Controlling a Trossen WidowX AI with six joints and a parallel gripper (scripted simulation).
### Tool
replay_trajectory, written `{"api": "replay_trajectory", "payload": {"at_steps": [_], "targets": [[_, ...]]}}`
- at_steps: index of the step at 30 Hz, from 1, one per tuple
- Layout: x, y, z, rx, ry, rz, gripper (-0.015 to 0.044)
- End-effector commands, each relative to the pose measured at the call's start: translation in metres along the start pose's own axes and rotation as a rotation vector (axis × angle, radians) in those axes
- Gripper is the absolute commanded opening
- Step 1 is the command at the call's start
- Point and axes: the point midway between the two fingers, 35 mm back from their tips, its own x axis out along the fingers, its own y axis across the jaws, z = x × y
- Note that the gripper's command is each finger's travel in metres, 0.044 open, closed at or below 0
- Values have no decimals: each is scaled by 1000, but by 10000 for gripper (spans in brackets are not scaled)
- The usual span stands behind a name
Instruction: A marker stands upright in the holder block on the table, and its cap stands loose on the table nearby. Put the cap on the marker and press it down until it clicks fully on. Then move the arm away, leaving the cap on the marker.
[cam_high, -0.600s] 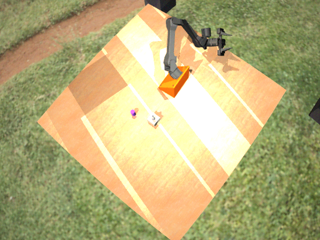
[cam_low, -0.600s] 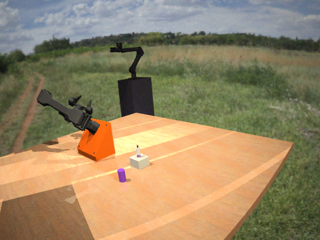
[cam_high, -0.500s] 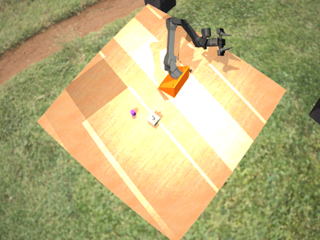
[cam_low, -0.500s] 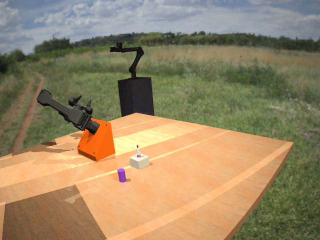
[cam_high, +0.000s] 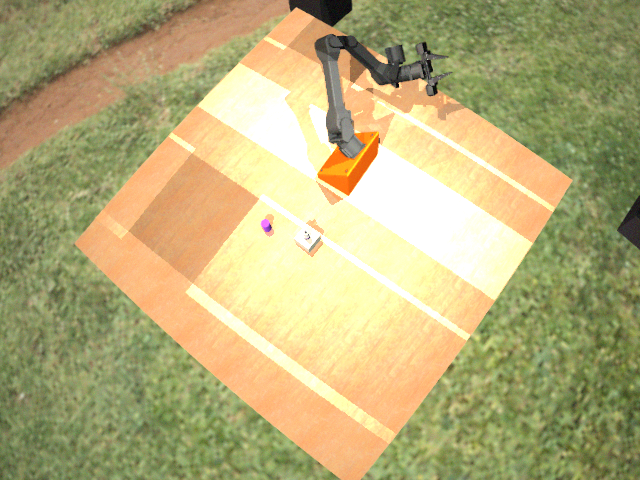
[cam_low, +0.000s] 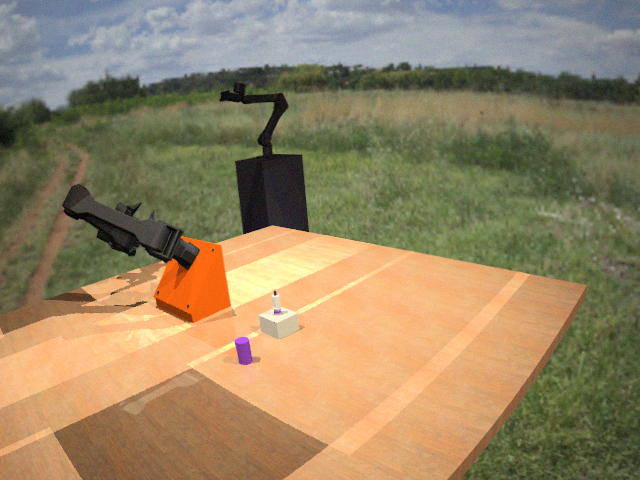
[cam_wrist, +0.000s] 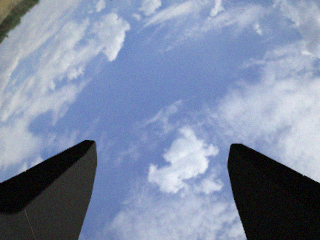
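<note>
The purple cap (cam_high: 266, 225) (cam_low: 243, 350) stands upright and loose on the table (cam_high: 310, 330) (cam_low: 392, 330). The white marker (cam_low: 276, 301) stands upright and uncapped, dark tip up, in the pale holder block (cam_high: 308, 240) (cam_low: 279, 324), a short way from the cap. My gripper (cam_high: 450, 65) (cam_wrist: 163, 154) is open and empty, far from both, raised near the table's edge behind the arm's base. In the wrist view only sky shows between the fingers.
The orange base (cam_high: 343, 167) (cam_low: 199, 284) of my arm stands on the table, near the holder block. A dark pedestal (cam_low: 271, 193) with another black arm (cam_low: 271, 121) on it stands beyond the table's far corner.
</note>
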Motion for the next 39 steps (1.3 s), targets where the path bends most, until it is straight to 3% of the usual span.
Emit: {"api": "replay_trajectory", "payload": {"at_steps": [1, 21, 39], "targets": [[-26, -26, 24, 119, -109, -34, 249], [-175, -112, 87, 559, -589, -34, 249], [-333, -161, 85, 891, -1034, 174, 249]]}}
